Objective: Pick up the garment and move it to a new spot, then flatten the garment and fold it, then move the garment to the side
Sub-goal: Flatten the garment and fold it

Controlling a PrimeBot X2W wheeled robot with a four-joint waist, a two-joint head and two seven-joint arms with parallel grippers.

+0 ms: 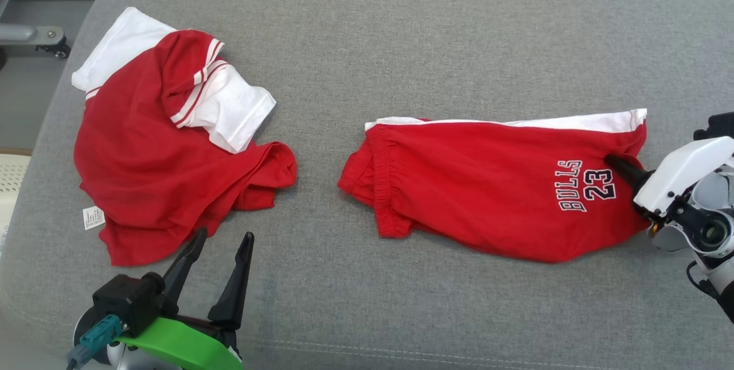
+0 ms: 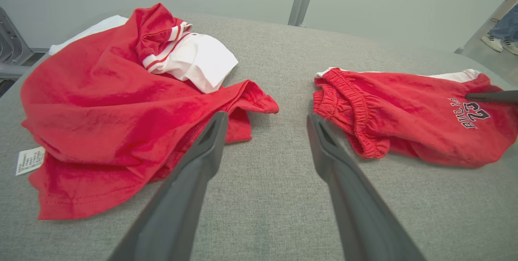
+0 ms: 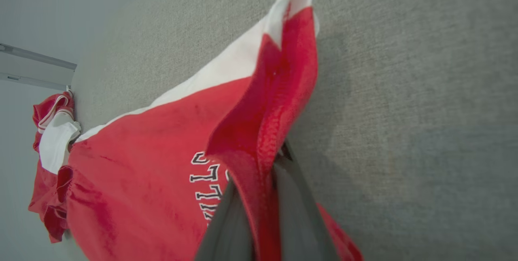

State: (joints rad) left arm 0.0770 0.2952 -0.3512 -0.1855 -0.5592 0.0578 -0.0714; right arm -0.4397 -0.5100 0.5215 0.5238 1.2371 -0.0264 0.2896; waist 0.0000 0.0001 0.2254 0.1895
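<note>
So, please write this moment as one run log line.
step: grasp | right gripper: shut on red shorts hem | left gripper: open, near red shirt | surface: grey cushion

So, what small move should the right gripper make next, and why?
Probably lift a little: the right gripper is shut on the hem of the red shorts, which lie on the grey surface, so raising it should start the pickup.

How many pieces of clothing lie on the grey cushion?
2. A crumpled red and white shirt lies on the left of the cushion; red shorts printed BULLS 23 lie at its right, one edge pinched by the right gripper. The shirt may hide more.
</note>
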